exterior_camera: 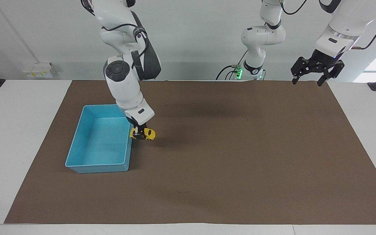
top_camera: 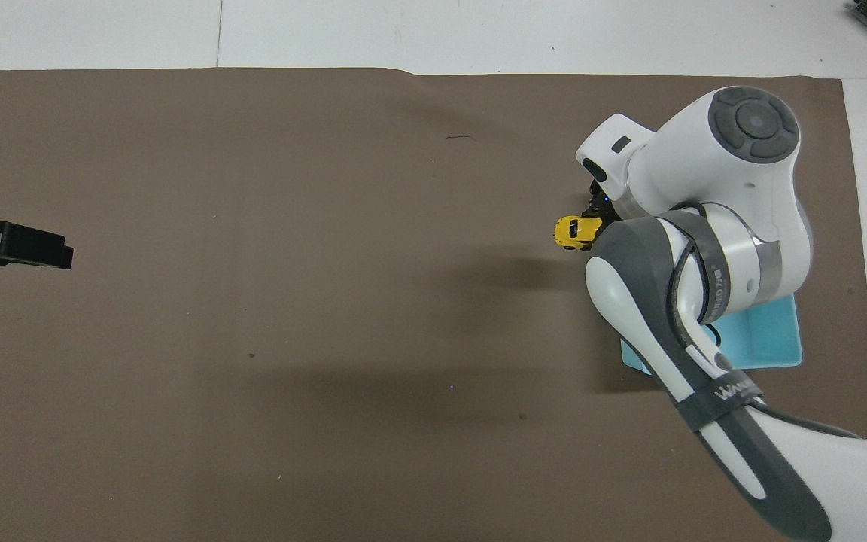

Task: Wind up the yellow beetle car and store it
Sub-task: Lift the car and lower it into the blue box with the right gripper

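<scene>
Fingers of the right gripper (exterior_camera: 137, 132) are clamped on the yellow beetle car (exterior_camera: 143, 134), which is held by its end nearest the blue bin (exterior_camera: 86, 143) while the rest of its body sticks out toward the middle of the table. The car is carried clear of the brown mat (exterior_camera: 227, 153), roughly level, and hangs just beside the bin's long wall, over the strip of mat next to that wall and not inside the bin; a soft shadow is cast on the mat below it. In the overhead view the car (top_camera: 576, 232) is seen poking out from under the right arm's wrist, and most of the bin (top_camera: 780, 342) is covered by that arm, so that only two corners are shown. The bin is set on the mat toward the right arm's end of the table, its inside bare where it can be seen. The left gripper (exterior_camera: 309, 80) is held with its fingers spread apart and nothing between them, raised over the mat at the left arm's end, where the arm is kept waiting. The mat is laid over a white table (exterior_camera: 18, 137).
</scene>
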